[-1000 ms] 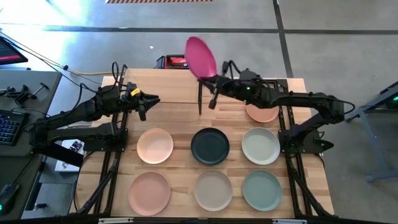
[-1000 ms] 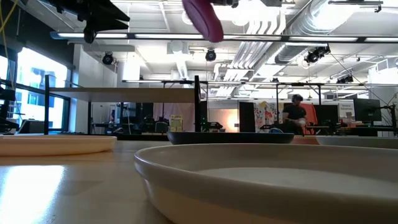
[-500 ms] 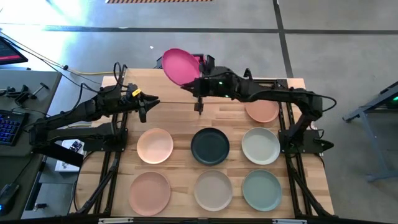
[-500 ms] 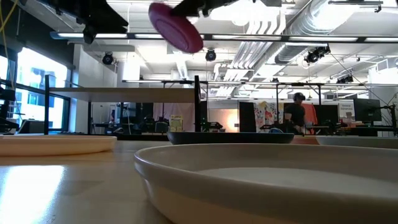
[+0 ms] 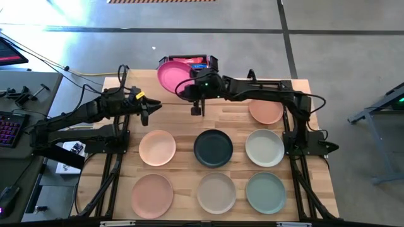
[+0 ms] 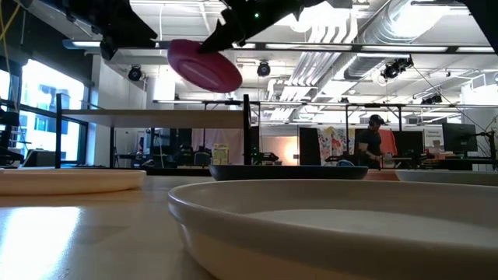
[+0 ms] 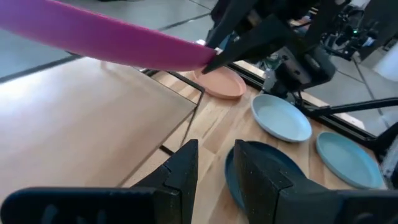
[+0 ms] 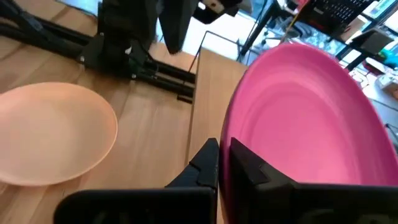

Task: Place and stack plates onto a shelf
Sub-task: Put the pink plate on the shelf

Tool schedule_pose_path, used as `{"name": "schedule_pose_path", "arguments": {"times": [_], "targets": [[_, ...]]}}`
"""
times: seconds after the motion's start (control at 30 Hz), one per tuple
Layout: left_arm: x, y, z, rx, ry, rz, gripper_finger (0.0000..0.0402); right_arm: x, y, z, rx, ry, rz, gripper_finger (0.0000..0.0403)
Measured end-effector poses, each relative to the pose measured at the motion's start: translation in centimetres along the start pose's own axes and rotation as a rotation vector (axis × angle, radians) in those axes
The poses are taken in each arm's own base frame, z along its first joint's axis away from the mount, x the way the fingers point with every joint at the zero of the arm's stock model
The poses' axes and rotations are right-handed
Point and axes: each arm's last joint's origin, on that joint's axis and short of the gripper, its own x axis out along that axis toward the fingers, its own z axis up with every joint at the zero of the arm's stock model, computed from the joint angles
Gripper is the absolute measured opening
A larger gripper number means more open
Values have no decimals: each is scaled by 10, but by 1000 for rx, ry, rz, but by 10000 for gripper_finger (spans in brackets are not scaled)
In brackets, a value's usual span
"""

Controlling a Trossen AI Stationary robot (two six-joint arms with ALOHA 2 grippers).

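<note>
The pink plate (image 5: 169, 76) hangs tilted in the air above the shelf (image 5: 172, 98), a light-wood board raised on thin dark legs at the table's far left. In the low view the plate (image 6: 204, 66) is well above the board (image 6: 156, 118). My right gripper (image 5: 189, 89) is shut on the plate's right side. My left gripper (image 5: 156, 104) stands open over the shelf's near edge with nothing between its fingers (image 7: 186, 165). Several more plates lie flat on the tabletop, among them peach (image 5: 158, 147), charcoal (image 5: 213, 148) and orange (image 5: 266, 111). My right gripper pinches the pink plate's rim (image 8: 231, 144) between its two fingers, one on the hollow upper face and one on the underside. The fingers reach in from the table's right, slanting down. The plate is lifted clear and tilts, its far-left side lower.
A pale plate (image 5: 264, 147), a salmon one (image 5: 152, 194), a beige one (image 5: 216, 192) and a sage green one (image 5: 266, 192) lie in two rows toward the near edge. A thin dark upright (image 6: 247, 128) marks the shelf's right end. A red box (image 5: 189, 61) sits beyond the far edge.
My right gripper has swung toward the table's left and gone down with the pink plate. The plate, which stood nearly on edge, has tipped toward level and now hangs over the shelf. My left gripper has kept its place.
</note>
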Motion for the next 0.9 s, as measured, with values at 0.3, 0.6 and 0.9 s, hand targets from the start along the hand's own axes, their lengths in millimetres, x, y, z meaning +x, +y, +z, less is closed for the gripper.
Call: {"name": "schedule_pose_path", "arguments": {"times": [0.3,0.6,0.9], "targets": [[0,1,-2,-18,23,4,92,18,0,-20,15,65,29,0],[0,1,-3,-18,26,5,92,30,4,-36,-3,122,74,0],[0,1,-3,-18,30,6,92,36,3,-44,-28,149,78,0]]}}
